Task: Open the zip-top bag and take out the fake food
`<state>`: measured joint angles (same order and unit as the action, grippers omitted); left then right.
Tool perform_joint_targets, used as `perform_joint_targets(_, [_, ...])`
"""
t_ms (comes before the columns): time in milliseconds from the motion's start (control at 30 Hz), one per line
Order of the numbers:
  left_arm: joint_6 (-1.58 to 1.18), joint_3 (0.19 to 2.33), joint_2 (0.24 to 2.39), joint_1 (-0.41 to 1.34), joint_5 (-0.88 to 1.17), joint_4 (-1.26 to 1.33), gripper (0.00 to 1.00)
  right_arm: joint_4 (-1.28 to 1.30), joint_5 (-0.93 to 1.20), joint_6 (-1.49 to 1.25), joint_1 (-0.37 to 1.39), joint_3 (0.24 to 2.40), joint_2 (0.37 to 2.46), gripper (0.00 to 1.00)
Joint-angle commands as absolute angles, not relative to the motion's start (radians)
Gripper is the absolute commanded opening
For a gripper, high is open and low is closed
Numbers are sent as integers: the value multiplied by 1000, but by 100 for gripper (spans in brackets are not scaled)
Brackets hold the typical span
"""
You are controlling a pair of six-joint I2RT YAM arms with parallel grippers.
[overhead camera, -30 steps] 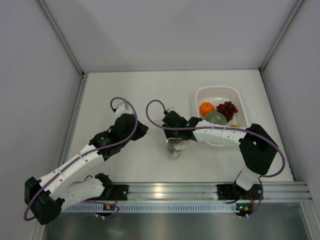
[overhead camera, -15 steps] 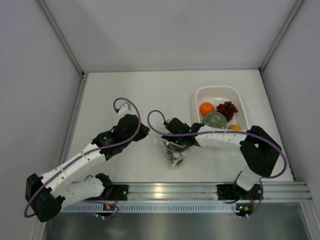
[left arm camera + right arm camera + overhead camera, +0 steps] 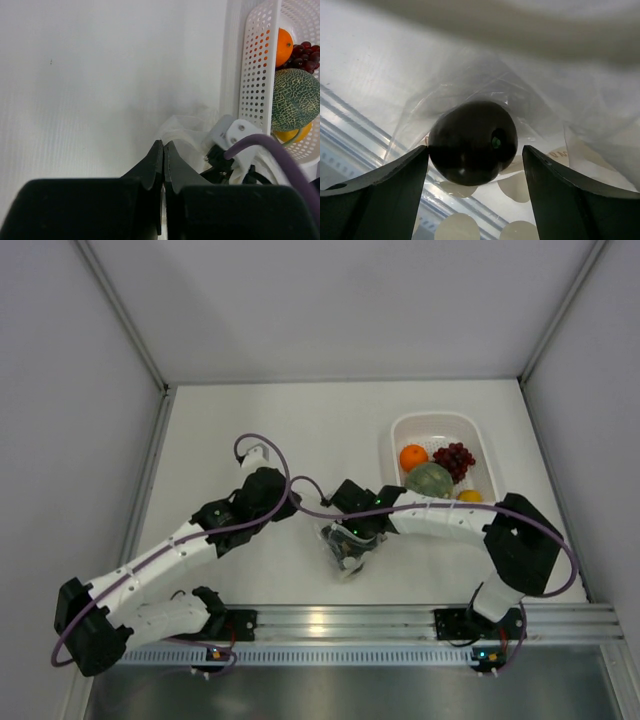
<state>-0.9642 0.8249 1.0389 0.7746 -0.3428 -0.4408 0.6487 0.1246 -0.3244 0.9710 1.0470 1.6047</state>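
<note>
The zip-top bag (image 3: 345,558) lies crumpled near the table's front middle. My right gripper (image 3: 351,538) reaches into it. In the right wrist view it (image 3: 476,150) is open inside the clear dotted plastic (image 3: 560,100). Its fingers stand on either side of the small dark round fruit (image 3: 472,142), the left one at its edge. My left gripper (image 3: 163,145) is shut, with its tips pinching the bag's near edge (image 3: 187,131). From above it (image 3: 293,506) sits just left of the bag.
The white perforated basket (image 3: 435,420) at the right holds an orange (image 3: 413,457), dark red grapes (image 3: 456,457), a green melon (image 3: 430,478) and a lemon (image 3: 470,495). The basket wall (image 3: 257,75) also shows in the left wrist view. A metal rail (image 3: 400,620) runs along the front edge.
My right gripper has moved down and forward into the bag, which shifted slightly toward the front. My left arm has swung a little to the right.
</note>
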Motion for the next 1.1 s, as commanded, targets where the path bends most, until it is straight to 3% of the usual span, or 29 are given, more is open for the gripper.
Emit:
perform_joint_targets(0, [-940, 871, 1042, 775, -403, -408, 0, 727, 140, -294, 1015, 1028, 1649, 76])
perform_joint_targets(67, [-942, 874, 1049, 775, -405, -408, 0, 697, 132, -305, 1038, 1029, 1675, 76])
perform_joint_targets(167, [-940, 879, 1054, 776, -403, -408, 0, 664, 117, -322, 1054, 1031, 1698, 65])
perform_joint_targets(200, [-937, 880, 1055, 776, -403, -408, 0, 661, 109, -325, 1054, 1038, 1701, 55])
perform_joint_targets(267, [-930, 879, 1051, 776, -405, -410, 0, 649, 86, -330, 1054, 1048, 1697, 54])
perform_joint_targets(367, [-928, 871, 1037, 776, -408, -410, 0, 637, 48, -330, 1055, 1074, 1675, 42])
perform_joint_targets(467, [-923, 871, 1023, 776, -403, -411, 0, 617, 32, -341, 1054, 1094, 1617, 37])
perform_joint_targets(1067, [-761, 979, 1008, 778, -245, -410, 0, 485, -74, -331, 1055, 1241, 1347, 33])
